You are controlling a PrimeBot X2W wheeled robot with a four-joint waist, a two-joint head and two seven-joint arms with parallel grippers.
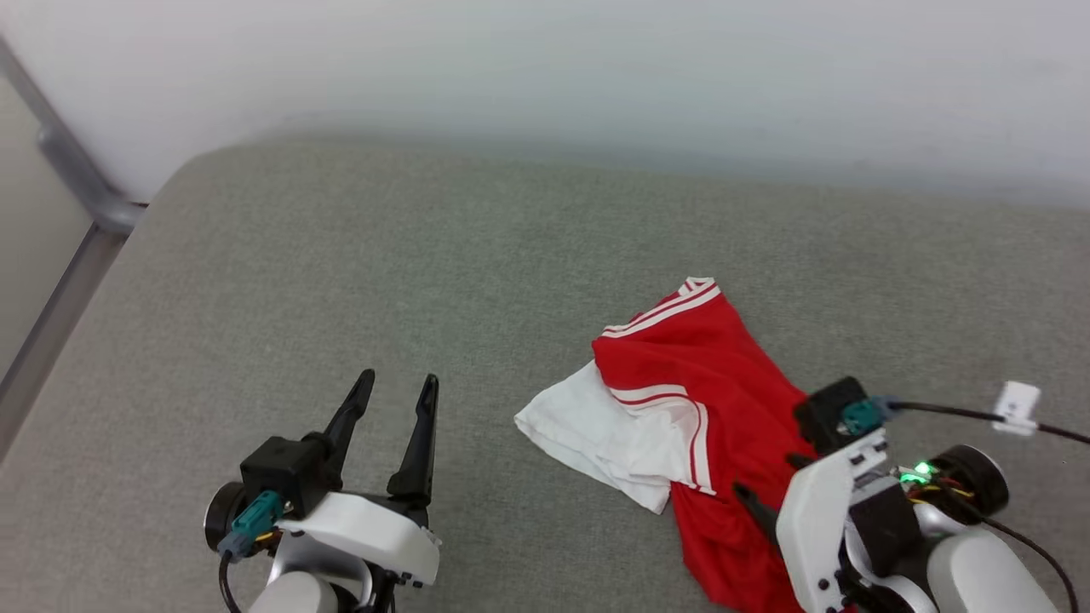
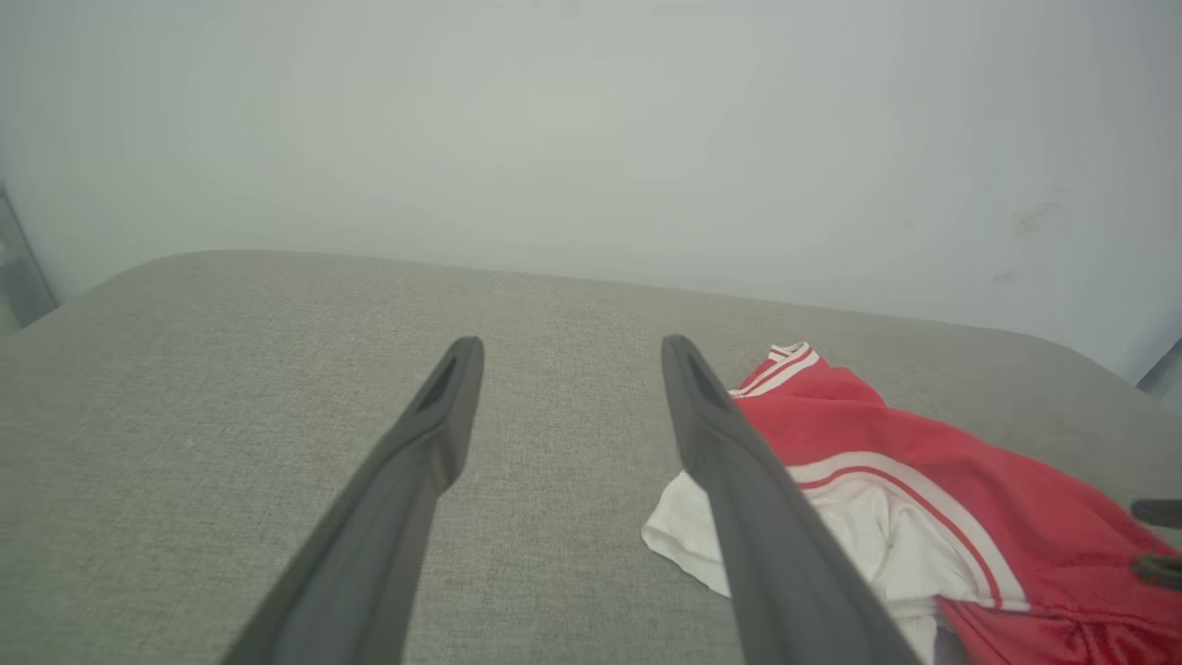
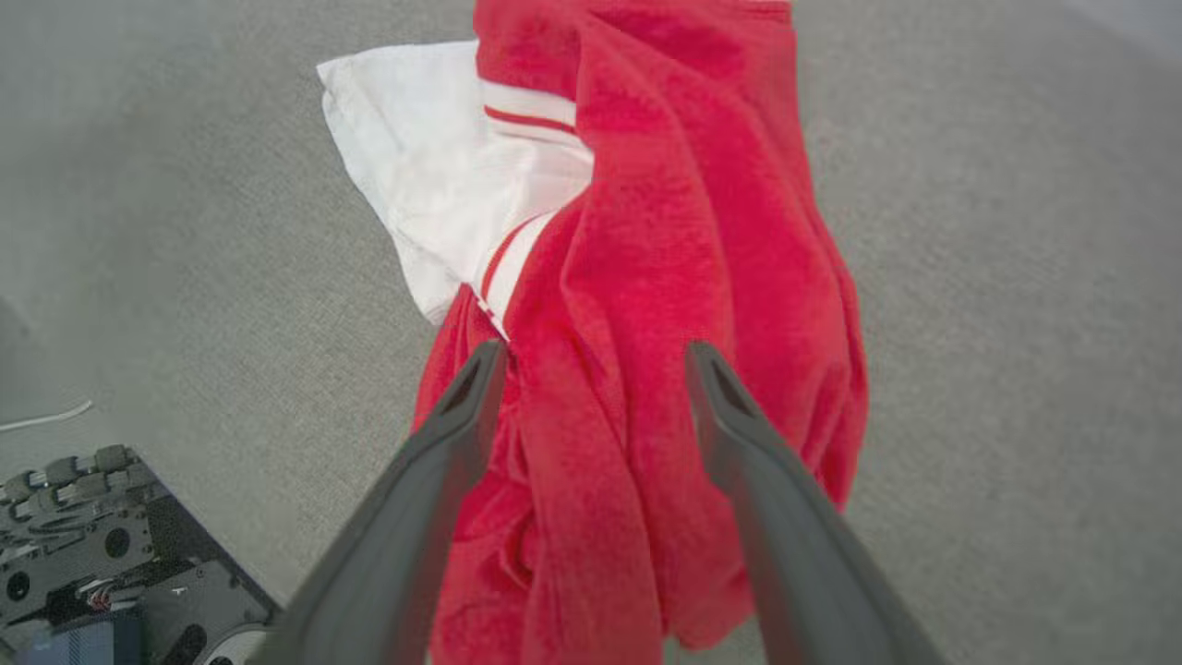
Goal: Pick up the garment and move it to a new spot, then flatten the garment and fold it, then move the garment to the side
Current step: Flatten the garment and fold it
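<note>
1. Right gripper (image 3: pixel 596 349) hangs spread wide astride the garment (image 1: pixel 707 375), gripping nothing.
2. It lies crumpled on the grey surface (image 1: pixel 341 255), right of centre, needing flattening.
3. Left gripper (image 1: pixel 398 379), wide and empty, waits beside, probably to help spread it.

grey padded surface (image 1: pixel 341 255), pale wall (image 1: pixel 545 68) behind
and here's the woven grey fabric spreading wide with a rounded far corner, meeting the plain wall at the back; a metal rail (image 1: pixel 77 170) slants down the left edge, and a thin white cord (image 3: pixel 46 417) lies off the surface's side.
</note>
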